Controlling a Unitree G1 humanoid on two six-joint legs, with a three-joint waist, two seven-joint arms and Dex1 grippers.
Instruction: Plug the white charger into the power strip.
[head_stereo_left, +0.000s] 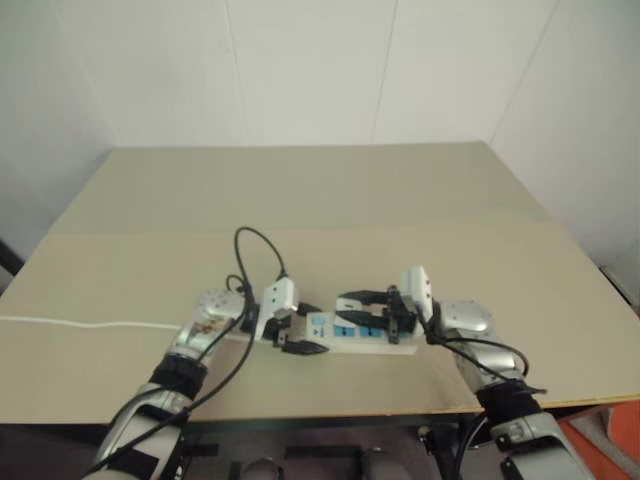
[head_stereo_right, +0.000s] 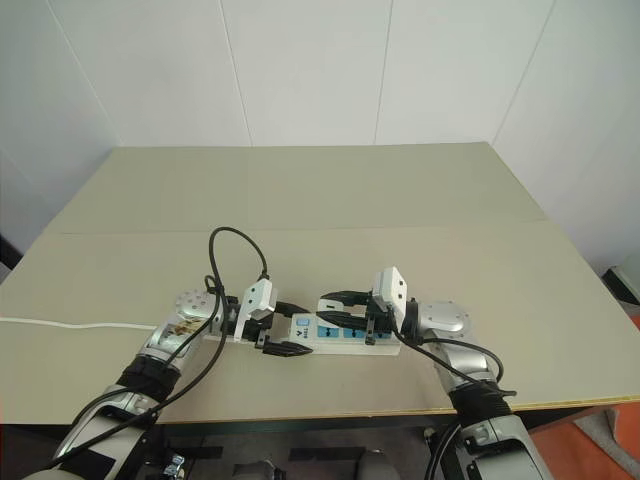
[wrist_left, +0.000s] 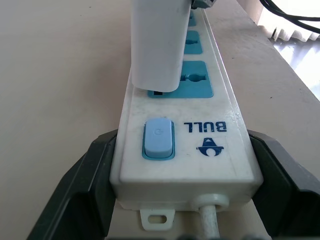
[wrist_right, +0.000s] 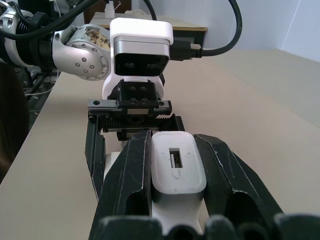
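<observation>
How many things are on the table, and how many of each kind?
Power strip: 1
Charger: 1
Total: 2

The left gripper holds the power strip; the right gripper holds the charger at a socket.

Beige table (head_stereo_left: 330, 190), its top in two panels meeting at a seam that runs across it beyond the power strip (head_stereo_left: 335, 335). The power strip lies flat on the nearer panel, close to the table's front edge and roughly midway along it. A thin white cord (head_stereo_left: 70, 323) lies on the tabletop, running from the table's left edge toward the strip's left end; it is probably the strip's own.
</observation>
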